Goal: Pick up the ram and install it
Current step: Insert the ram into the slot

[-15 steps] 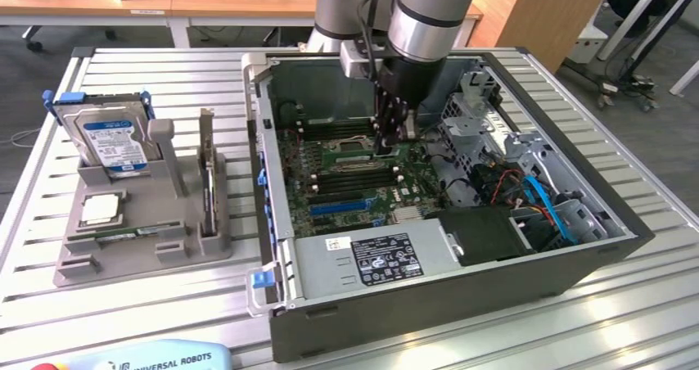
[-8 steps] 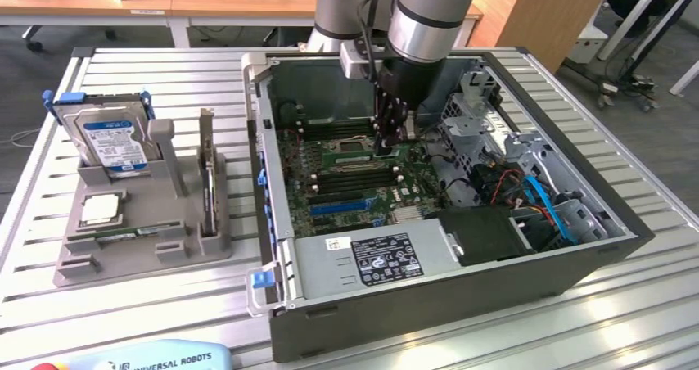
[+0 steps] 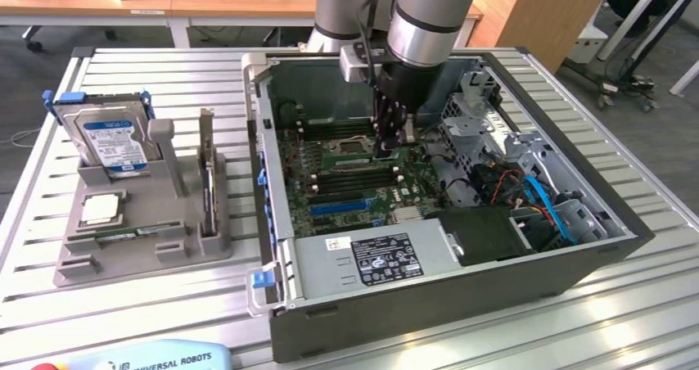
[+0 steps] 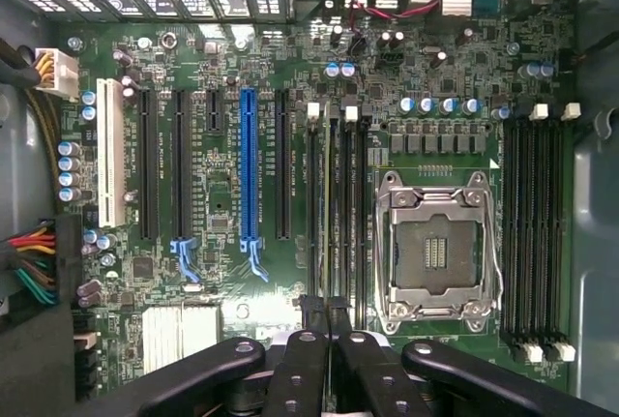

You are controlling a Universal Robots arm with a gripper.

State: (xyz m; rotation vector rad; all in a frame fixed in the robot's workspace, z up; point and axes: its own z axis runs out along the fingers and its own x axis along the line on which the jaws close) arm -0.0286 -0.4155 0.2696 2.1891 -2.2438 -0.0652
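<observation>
My gripper (image 3: 388,151) reaches down into the open computer case (image 3: 568,259), just above the motherboard (image 4: 222,194). Its black fingers (image 4: 311,325) are closed on a thin green ram stick, held edge-on between them. They sit at the end of a bank of memory slots (image 4: 338,194) beside the empty processor socket (image 4: 437,248). A thin greenish edge (image 4: 325,204) runs along one of these slots, in line with the fingertips; it looks like the ram standing edge-on. A green stick (image 3: 123,236) also lies in the front groove of the grey fixture (image 3: 202,251).
The fixture at the exterior view's left also holds a blue-labelled hard drive (image 3: 110,141) and a square silver chip (image 3: 101,209). Inside the case are a power supply (image 3: 377,259), drive cage (image 3: 492,128) and blue and red cables (image 3: 541,202). More slots (image 4: 537,223) flank the socket.
</observation>
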